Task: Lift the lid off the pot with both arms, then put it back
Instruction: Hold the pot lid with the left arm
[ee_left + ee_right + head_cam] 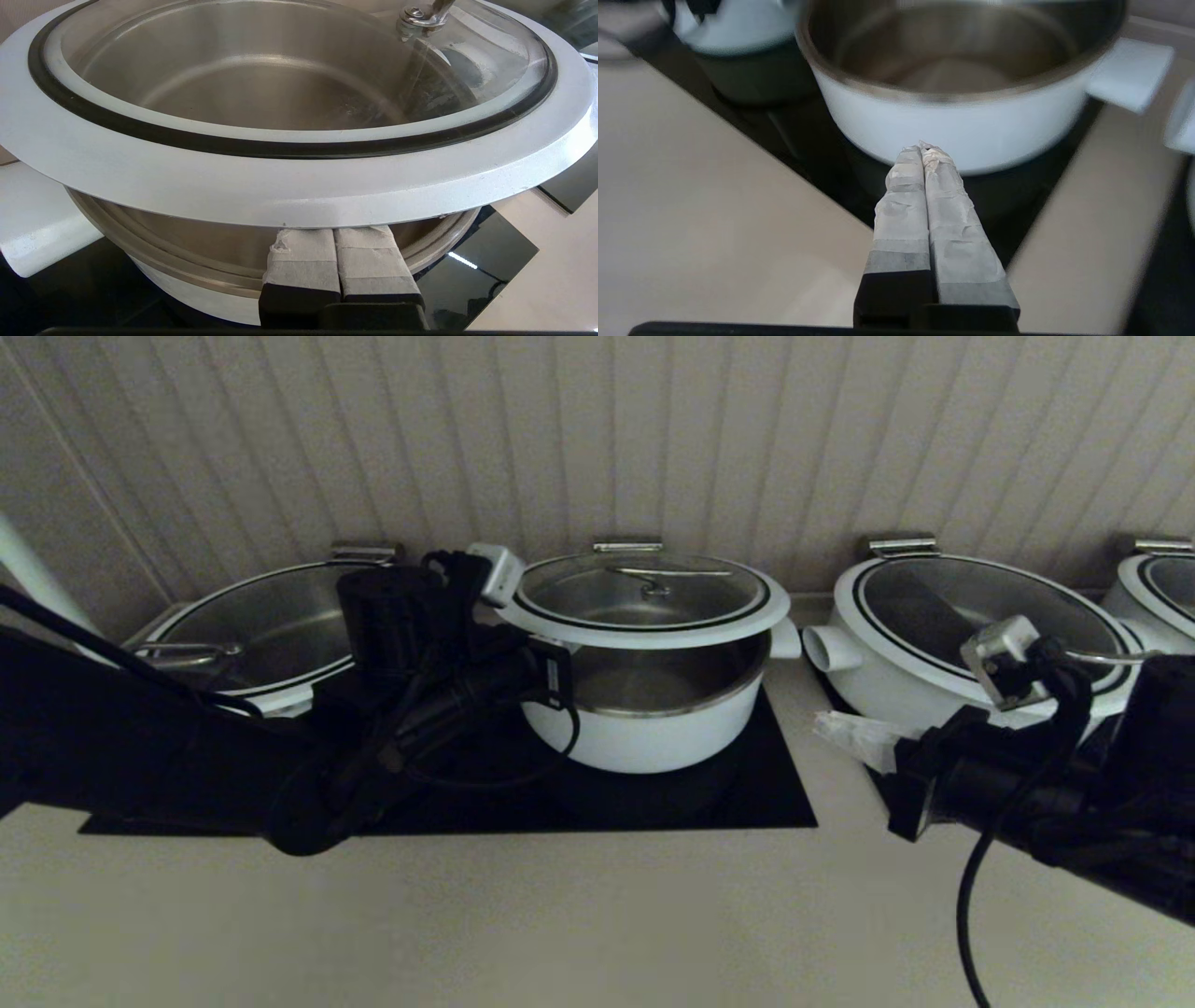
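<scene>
One arm alone bears the load at present: the left gripper (334, 235), its white-wrapped fingers pressed together with nothing between them, is wedged under the rim of the round glass lid with its white rim, black ring and curved steel handle (644, 602). That lid is tilted above the small deep white pot with a steel interior (653, 709), raised on the robot's left side while its far edge appears to rest near the pot's back rim. The pot stands on a black glass hob panel (766, 793) set in the pale worktop (560, 915). The right gripper (924, 151), fingers likewise closed and empty, hangs over the worktop just short of the pot's right flank, not touching anything. By my reading the lift is half begun; next the right gripper should slide under the lid's right rim so both arms can raise it level, since a one-sided prop may let the glass slip sideways
</scene>
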{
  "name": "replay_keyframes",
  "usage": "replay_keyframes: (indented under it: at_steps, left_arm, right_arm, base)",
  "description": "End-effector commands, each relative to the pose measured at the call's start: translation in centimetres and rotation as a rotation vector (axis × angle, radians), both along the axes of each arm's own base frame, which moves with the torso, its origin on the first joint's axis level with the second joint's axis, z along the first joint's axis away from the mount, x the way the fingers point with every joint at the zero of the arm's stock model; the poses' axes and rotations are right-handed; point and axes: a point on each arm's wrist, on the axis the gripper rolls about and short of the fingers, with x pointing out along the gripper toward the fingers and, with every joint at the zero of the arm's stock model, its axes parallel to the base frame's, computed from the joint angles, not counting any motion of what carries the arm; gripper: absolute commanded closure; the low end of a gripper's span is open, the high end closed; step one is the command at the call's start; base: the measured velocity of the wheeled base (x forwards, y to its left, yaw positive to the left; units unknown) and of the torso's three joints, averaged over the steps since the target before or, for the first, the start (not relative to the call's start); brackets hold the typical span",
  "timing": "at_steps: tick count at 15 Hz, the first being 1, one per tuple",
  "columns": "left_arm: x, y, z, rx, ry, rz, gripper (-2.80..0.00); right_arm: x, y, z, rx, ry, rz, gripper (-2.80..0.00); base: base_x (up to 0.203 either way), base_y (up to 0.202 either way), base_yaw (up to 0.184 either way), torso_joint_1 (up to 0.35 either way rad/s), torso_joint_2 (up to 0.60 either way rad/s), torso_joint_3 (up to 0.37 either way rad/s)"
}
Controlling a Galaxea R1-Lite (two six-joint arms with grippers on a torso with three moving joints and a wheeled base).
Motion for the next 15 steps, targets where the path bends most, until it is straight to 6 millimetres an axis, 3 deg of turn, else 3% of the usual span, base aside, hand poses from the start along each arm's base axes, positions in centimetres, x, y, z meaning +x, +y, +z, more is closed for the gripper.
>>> replay_keyframes:
  at_steps: [1,8,15]
  left_arm:
    - [0.0,0.2,0.1,-0.005,-0.005,0.005,0.00]
    - [0.3,1.3,-0.4,0.008,0.012,0.034,0.00]
    - [1.1,1.2,-1.2,0.016,0.025,0.036,0.00]
  right_arm:
    - [1.2,0.6,-0.6,0.068,0.001,0.019,0.00]
    - [3.3,0.6,-2.3,0.121,0.030,-0.001,0.00]
    - [5.9,-1.6,-3.3,0.067,0.016,-0.021,0.00]
  base:
    - [0.000,0.000,0.000,0.000,0.00,0.000]
    - [0.000,0.000,0.000,0.000,0.00,0.000]
    - [0.000,0.000,0.000,0.000,0.00,0.000]
